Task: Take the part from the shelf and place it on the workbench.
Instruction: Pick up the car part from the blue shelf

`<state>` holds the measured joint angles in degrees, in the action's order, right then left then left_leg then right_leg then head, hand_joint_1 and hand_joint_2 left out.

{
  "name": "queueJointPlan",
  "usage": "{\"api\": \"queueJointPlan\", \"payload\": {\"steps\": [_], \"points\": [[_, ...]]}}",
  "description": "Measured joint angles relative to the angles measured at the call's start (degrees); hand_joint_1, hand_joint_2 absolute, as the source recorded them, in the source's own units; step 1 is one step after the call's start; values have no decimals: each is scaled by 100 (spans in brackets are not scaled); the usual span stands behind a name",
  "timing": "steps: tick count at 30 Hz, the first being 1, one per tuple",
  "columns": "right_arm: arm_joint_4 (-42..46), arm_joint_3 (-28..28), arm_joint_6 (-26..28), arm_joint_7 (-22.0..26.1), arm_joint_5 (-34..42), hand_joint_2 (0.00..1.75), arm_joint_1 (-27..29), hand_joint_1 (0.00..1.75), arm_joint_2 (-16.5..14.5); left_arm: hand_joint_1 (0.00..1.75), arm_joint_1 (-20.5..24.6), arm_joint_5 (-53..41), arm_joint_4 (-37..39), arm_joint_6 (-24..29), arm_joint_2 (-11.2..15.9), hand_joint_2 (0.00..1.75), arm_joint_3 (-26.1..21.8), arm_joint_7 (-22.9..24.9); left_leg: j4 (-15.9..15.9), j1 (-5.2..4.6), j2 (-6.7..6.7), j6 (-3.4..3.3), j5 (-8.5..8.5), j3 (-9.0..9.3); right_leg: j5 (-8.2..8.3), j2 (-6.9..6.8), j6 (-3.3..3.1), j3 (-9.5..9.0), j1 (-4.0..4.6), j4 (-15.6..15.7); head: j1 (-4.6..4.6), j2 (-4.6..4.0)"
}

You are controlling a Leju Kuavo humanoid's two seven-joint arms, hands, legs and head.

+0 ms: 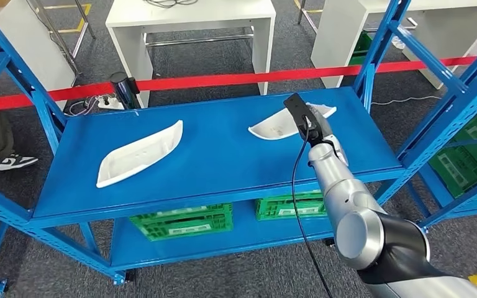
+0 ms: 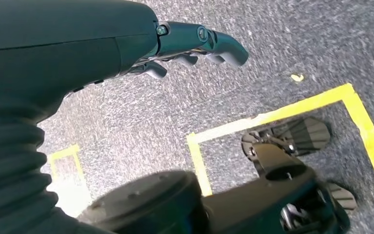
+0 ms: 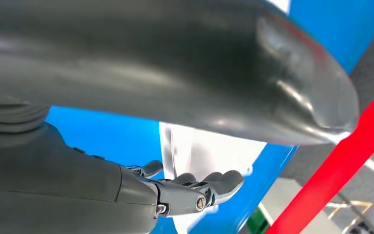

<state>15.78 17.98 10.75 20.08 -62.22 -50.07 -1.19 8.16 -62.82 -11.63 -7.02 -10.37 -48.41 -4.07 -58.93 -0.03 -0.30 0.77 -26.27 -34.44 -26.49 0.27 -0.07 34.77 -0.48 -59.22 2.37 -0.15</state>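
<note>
Two white, boat-shaped parts lie on the blue shelf (image 1: 223, 164): one at the left (image 1: 140, 153), one at the right rear (image 1: 272, 127). My right hand (image 1: 309, 121) reaches over the right part, and its black wrist unit hides much of the hand from above. In the right wrist view the thick thumb (image 3: 175, 73) spans one side and the dark fingers (image 3: 209, 187) stretch out on the other, with the white part (image 3: 209, 156) showing in the gap between them. My left hand (image 2: 78, 53) hangs over the grey floor, its fingers (image 2: 214, 41) loosely extended and holding nothing.
Blue uprights (image 1: 372, 62) frame the shelf on both sides. Green crates (image 1: 183, 221) sit on the lower level. A red barrier tape (image 1: 223, 79) runs behind the shelf, with white tables (image 1: 192, 18) beyond. A person's shoe (image 1: 12, 162) is at the far left.
</note>
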Motion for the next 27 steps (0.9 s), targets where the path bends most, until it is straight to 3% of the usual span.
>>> {"api": "queueJointPlan", "payload": {"steps": [3,5,7,8,9,11,12,13,15,17,19,21,23,27], "points": [[7,154,-174,111,249,0,-12,0,-7,0,-2,4,-1,0,5,175,0,-11,68,24,-1,-117,52,27,-123,-9,100,77,-10,-164,5,0],[8,263,-302,171,420,0,-28,0,-8,0,-2,5,-1,0,5,175,0,-19,85,31,-1,-158,65,31,-448,-12,150,364,-14,-783,15,0],[7,343,-279,147,498,87,-16,0,-10,0,-14,8,1,0,6,175,0,-20,72,27,-2,-172,60,22,-710,-12,172,711,-16,-1497,18,0],[7,363,-223,105,501,131,-5,0,-13,0,-20,10,3,0,7,175,0,-23,62,25,-3,-173,56,19,-698,-13,172,778,-16,-1621,19,0],[7,370,-166,60,489,131,-1,0,-15,0,-23,11,4,0,7,175,0,-30,49,25,-4,-172,51,18,-578,-14,165,729,-17,-1503,19,0],[8,372,-139,-14,477,44,-19,0,-16,0,-21,11,5,0,7,175,0,-56,18,25,-6,-152,32,18,-214,-16,138,361,-18,-740,19,0],[8,374,-165,-44,487,44,-35,0,-17,0,-18,11,6,0,7,175,0,-70,0,16,-7,-131,21,11,-92,-16,114,179,-7,-376,17,0],[7,381,-212,-70,512,87,-46,0,-17,0,-15,11,7,0,7,175,0,-82,-9,6,-8,-104,15,4,-33,-15,85,60,2,-135,15,0],[7,421,-381,-119,593,175,-57,0,-17,0,-15,11,8,0,9,175,0,-90,4,-4,-11,-41,23,-5,-23,-8,16,12,25,-27,14,0],[8,470,-635,-187,684,175,-66,0,-15,0,-17,10,8,0,17,175,0,-89,41,-7,-6,-2,43,6,5,-4,-37,-2,14,11,15,0],[8,515,-873,-276,752,175,-82,0,-9,0,-6,9,8,0,27,175,0,-85,92,-28,-9,-124,41,33,29,4,-47,-29,-3,55,-8,0],[7,557,-993,-342,783,175,-86,0,-4,0,2,10,9,0,33,87,0,-77,131,-39,-17,-251,45,57,30,15,-44,-35,-2,58,-32,0],[7,572,-1042,-367,805,175,-82,0,-3,0,2,11,9,0,35,0,0,-72,136,-39,-17,-243,63,75,30,24,-54,-33,4,56,-33,0],[7,584,-1060,-389,798,175,-80,0,-3,0,1,16,10,0,34,0,0,-70,147,-34,-16,-205,78,90,34,26,-65,-27,10,52,-33,0]]}}
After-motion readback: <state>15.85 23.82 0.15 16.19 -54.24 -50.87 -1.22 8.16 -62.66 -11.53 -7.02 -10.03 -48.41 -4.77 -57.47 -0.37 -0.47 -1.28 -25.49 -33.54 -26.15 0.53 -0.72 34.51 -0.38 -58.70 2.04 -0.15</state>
